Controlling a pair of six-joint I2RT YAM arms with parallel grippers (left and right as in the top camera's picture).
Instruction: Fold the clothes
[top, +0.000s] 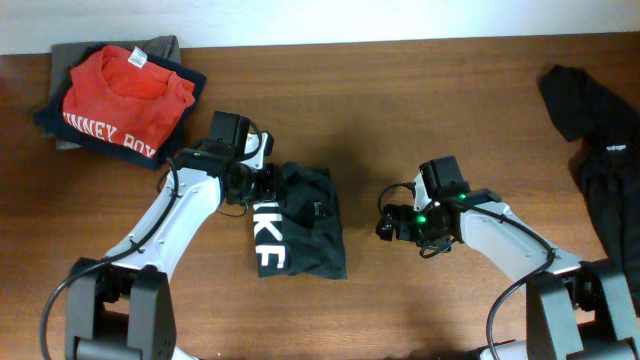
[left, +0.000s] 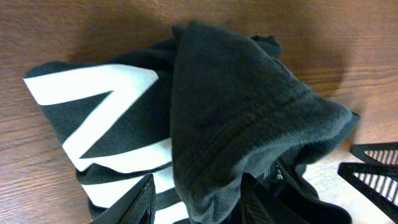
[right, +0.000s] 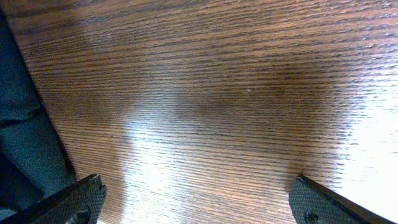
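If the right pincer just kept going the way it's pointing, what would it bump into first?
Either the table or the dark folded shirt, but I can't tell which. The right pincer is over bare table, open and empty; how low it would travel is unclear.

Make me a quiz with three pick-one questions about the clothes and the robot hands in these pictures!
1. Where does the red shirt lie?
A. Top left of the table
B. Bottom right
C. Under the right arm

2. What colour are the letters on the dark shirt?
A. Yellow
B. White
C. Blue

3. What is the right end effector doing?
A. Pinching the dark shirt
B. Holding the red shirt
C. Open over bare table

Answers:
1 A, it tops a folded pile in the far left corner.
2 B, big white letters show in the overhead and left wrist views.
3 C, its fingers stand wide with only wood between them.
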